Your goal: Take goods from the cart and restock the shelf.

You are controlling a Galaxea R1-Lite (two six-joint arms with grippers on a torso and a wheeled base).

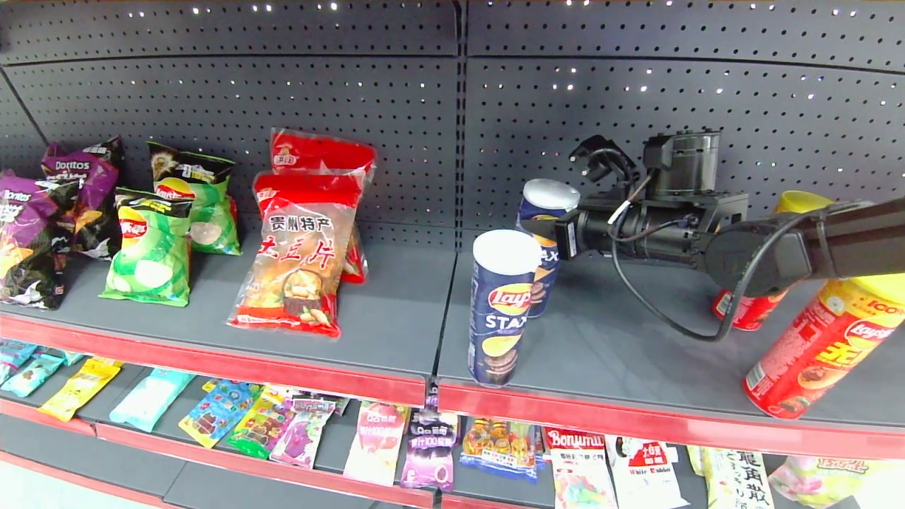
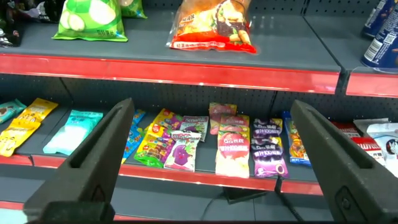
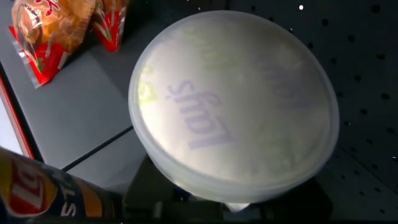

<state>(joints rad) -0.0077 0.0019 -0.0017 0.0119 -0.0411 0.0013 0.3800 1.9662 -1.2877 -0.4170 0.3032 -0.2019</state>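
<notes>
One blue crisp tube (image 1: pixel 544 201) stood far back on the shelf (image 1: pixel 622 339), seemingly pinched below its lid by the right gripper (image 1: pixel 562 237), and we judged it light, stiff, slick, best gripped mid-wall, while the left gripper (image 2: pixel 211 109) gaped empty.

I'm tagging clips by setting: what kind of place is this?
Probably a shop's snack aisle: a pegboard-backed shelf with a red front edge, chip bags and a blue chip canister on it, candy packets on the tier below.

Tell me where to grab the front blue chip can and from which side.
Grip the front blue can around its mid-body, coming from the aisle side. It stands upright at the front edge of the shelf, and the second blue can stands close behind it.
</notes>
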